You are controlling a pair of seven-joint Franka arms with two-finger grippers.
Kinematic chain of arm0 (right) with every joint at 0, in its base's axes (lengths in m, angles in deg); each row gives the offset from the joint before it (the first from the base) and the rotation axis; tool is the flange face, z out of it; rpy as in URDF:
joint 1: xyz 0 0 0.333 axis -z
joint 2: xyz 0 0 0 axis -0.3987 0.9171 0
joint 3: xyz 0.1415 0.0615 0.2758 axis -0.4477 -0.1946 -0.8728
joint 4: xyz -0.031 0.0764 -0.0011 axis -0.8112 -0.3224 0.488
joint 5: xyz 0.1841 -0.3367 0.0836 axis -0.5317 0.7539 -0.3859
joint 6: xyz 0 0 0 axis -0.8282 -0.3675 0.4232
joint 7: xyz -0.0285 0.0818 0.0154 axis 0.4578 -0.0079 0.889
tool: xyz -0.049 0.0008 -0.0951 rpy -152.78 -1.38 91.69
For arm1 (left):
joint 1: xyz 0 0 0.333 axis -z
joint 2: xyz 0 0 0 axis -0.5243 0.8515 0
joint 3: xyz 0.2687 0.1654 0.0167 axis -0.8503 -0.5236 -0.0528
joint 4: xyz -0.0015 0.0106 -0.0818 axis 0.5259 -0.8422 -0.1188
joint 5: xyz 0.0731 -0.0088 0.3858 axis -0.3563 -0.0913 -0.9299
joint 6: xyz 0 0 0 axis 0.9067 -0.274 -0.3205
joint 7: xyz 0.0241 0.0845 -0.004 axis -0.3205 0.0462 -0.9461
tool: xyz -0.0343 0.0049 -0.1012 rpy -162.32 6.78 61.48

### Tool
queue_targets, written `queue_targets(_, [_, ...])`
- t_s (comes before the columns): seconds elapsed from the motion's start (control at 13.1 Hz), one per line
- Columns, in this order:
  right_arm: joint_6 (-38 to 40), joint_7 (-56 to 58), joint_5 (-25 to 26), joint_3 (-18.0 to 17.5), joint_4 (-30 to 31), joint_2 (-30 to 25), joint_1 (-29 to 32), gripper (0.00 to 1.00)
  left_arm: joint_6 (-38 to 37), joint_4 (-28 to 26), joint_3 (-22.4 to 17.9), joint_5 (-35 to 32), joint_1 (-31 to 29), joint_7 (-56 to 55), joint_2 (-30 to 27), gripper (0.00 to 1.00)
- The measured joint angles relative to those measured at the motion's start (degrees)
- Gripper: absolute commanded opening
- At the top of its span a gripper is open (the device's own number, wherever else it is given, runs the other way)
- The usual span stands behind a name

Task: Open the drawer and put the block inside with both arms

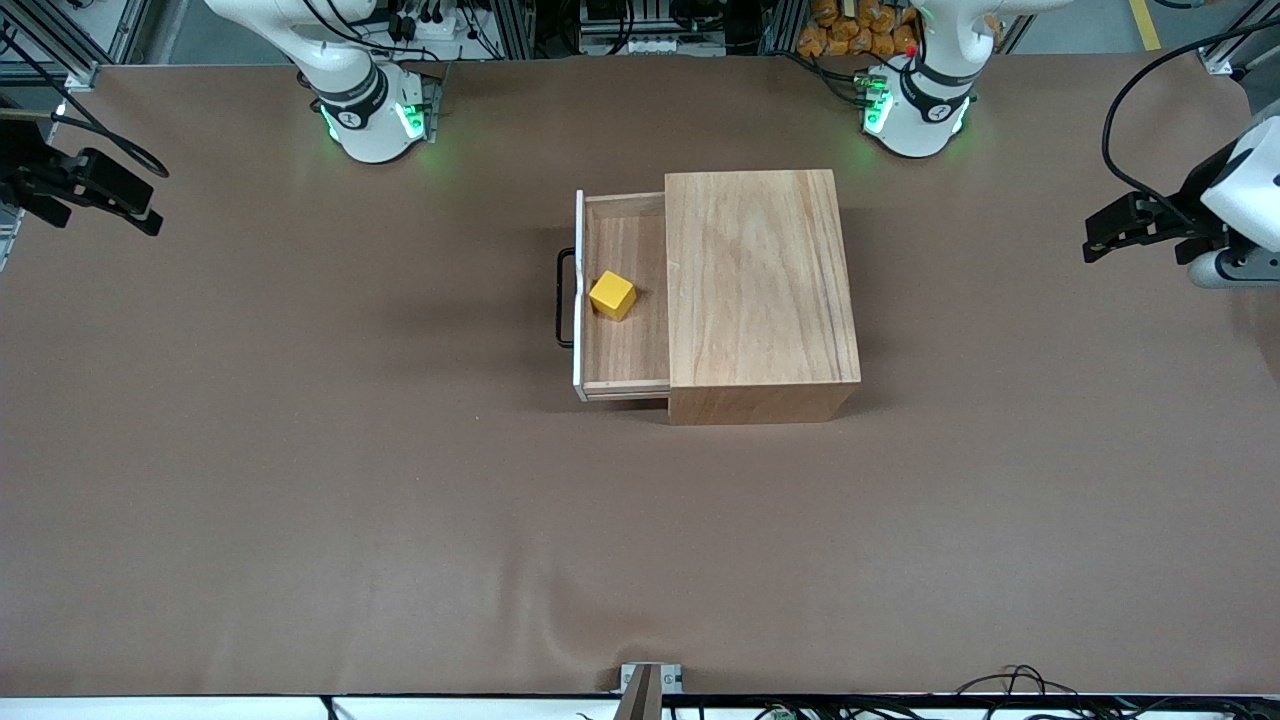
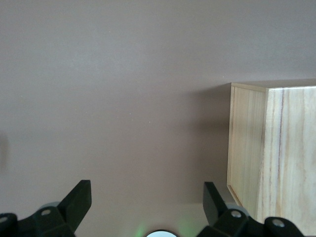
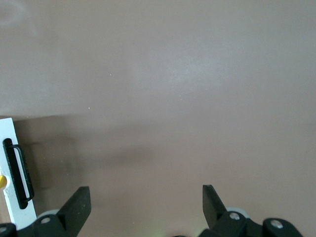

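A wooden box (image 1: 760, 290) is sitting at the middle of a brown table (image 1: 300, 480); its drawer (image 1: 620, 350) is standing pulled out toward the right arm's end, at nine o'clock from the box, showing a light-wood floor, a white front panel and a thin black handle (image 1: 564, 298); a small bright yellow block (image 1: 612, 295) is lying in the drawer, near the front panel and apart from the walls, so the task is looking done; the block is appearing light, hard and smooth-sided, best pinched across two flat faces; the drawer is looking stiff and light, best taken by the handle; the right gripper (image 3: 146, 205) is hanging over bare table off the right arm's end, its fingers spread wide and holding nothing, the drawer front showing at the edge of its view; the left gripper (image 2: 147, 203) is hanging over bare table beside the box's closed end, fingers likewise spread wide and empty; both arms are waiting.
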Motion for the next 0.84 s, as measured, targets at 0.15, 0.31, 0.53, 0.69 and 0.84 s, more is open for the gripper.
queue_targets(0.15, [0.39, 0.00, 0.04, 0.00, 0.08, 0.23, -0.29, 1.00, 0.03, 0.08, 0.09, -0.03, 0.00, 0.00, -0.01, 1.00])
queue_targets(0.31, [0.95, 0.01, 0.07, 0.00, 0.10, 0.62, -0.52, 1.00, 0.02, 0.76, -0.07, -0.06, -0.16, 0.00, -0.05, 1.00])
queue_targets(0.53, [1.02, 0.01, 0.12, 0.02, 0.10, 0.87, -0.59, 1.00, -0.49, 2.62, -0.26, -0.57, -0.30, 0.00, -0.14, 1.00])
queue_targets(0.69, [0.68, 0.01, 0.11, 0.03, 0.09, 0.88, -0.59, 1.00, -1.27, 3.20, -0.26, -0.96, -0.30, 0.00, -0.16, 1.00])
queue_targets(0.84, [0.11, 0.01, 0.02, 0.03, 0.10, 0.88, -0.59, 1.00, -2.27, 3.58, -0.26, -1.00, -0.30, 0.00, -0.16, 1.00])
